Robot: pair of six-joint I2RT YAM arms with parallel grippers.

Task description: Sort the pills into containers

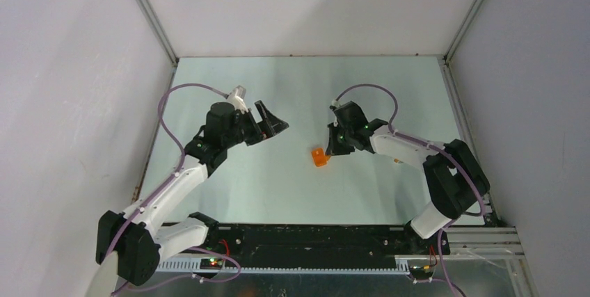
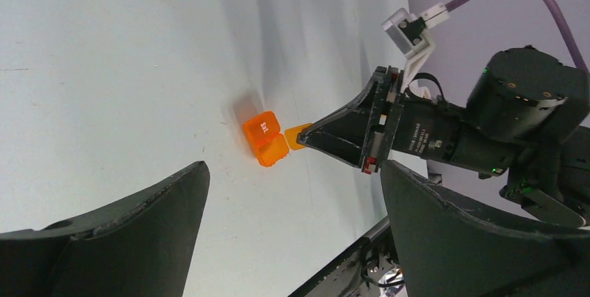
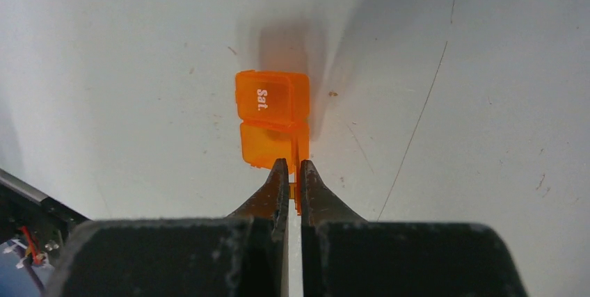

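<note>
The orange translucent pill box (image 1: 319, 157) sits on the pale table near the middle. One lid is marked "Sat." in the right wrist view (image 3: 273, 113), and it also shows in the left wrist view (image 2: 266, 138). My right gripper (image 1: 331, 149) is down at the box's right side, its jaws shut (image 3: 293, 172) on a thin open orange lid of the box. My left gripper (image 1: 275, 124) is open and empty (image 2: 293, 168), held above the table to the left of the box. The white pill bottle is out of view. I see no pills for certain.
A small tan speck (image 1: 396, 161) lies on the table under the right forearm; I cannot tell what it is. White walls enclose the table on the left, back and right. A black rail (image 1: 313, 238) runs along the near edge.
</note>
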